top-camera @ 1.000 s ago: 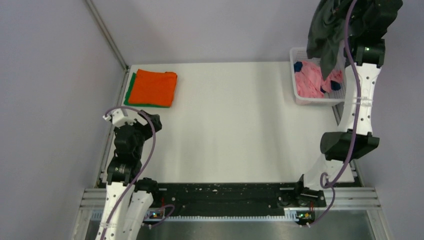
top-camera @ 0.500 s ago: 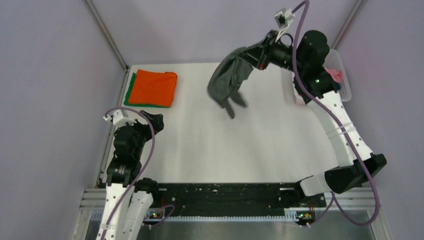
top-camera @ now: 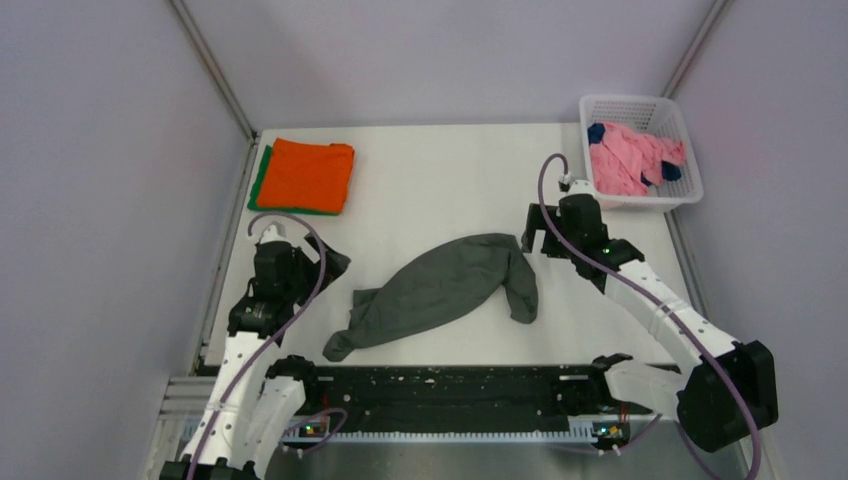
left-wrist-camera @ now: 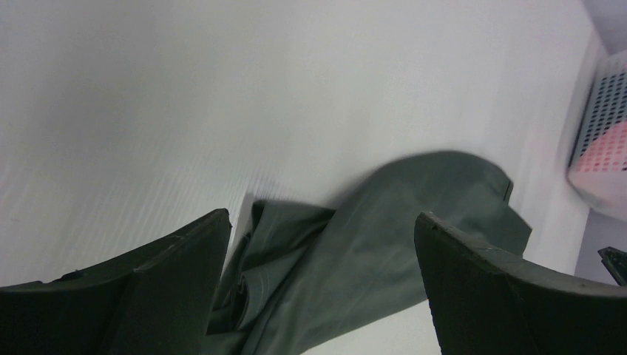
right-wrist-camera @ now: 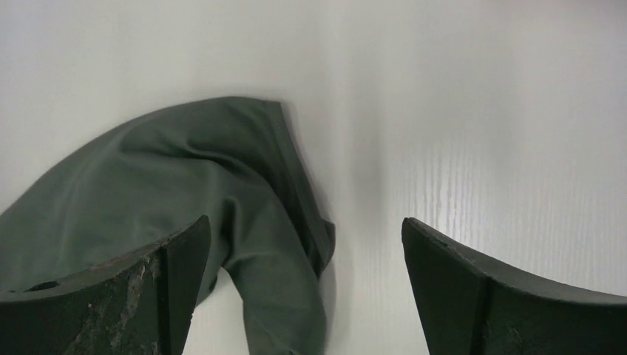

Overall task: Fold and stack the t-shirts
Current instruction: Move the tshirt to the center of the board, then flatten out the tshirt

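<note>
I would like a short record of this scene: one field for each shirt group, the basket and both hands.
loose shirt: olive-grey t-shirt, unfolded, crumpled on the table, near middle
stack: orange t-shirt folded on top of green t-shirt, far left corner
basket: white basket, far right corner, holds pink t-shirt and navy t-shirt, unfolded
left hand: open, empty, by the loose shirt's left end
right hand: open, empty, by its right end

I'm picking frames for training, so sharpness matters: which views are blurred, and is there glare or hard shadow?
Top external: sharp, evenly lit, only faint shadow under the olive-grey t-shirt. Left wrist: soft, table streaked, white basket smeared at the right edge. Right wrist: soft, table streaked, soft shadow beside the shirt. No harsh glare anywhere.
</note>
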Robot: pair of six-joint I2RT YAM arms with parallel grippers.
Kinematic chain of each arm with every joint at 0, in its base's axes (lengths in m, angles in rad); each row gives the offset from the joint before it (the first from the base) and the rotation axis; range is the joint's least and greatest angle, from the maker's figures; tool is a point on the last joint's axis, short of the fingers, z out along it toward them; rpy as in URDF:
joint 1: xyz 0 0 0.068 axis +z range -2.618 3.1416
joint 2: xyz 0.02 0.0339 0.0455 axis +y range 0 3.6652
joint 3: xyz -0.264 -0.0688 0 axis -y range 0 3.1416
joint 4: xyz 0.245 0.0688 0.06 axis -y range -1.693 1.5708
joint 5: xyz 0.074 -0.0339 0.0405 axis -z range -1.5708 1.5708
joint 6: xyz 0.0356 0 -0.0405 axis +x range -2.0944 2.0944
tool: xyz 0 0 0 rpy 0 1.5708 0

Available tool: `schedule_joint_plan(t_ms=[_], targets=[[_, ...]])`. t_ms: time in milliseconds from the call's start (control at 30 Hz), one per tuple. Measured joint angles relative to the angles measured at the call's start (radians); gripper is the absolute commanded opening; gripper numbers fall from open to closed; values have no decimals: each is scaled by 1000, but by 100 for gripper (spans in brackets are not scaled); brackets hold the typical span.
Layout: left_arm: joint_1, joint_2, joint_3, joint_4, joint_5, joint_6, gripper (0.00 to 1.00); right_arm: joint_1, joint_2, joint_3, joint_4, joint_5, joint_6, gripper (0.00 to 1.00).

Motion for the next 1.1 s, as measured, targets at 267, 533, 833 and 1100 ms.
schedule_joint_plan(t_ms=[267, 533, 833, 1100], targets=[[-31, 32, -127, -127, 81, -55, 98, 0, -56, -68, -41, -16, 48, 98], [-191, 46, -199, -229, 11, -180, 71, 0, -234, -285, -50, -106, 140, 89], [-327, 166, -203, -141, 21, -192, 0, 0, -217, -447, 37, -205, 203, 58], [-344, 23, -174, -79, 101, -162, 0, 0, -154, -468, 197, -285, 216, 0]])
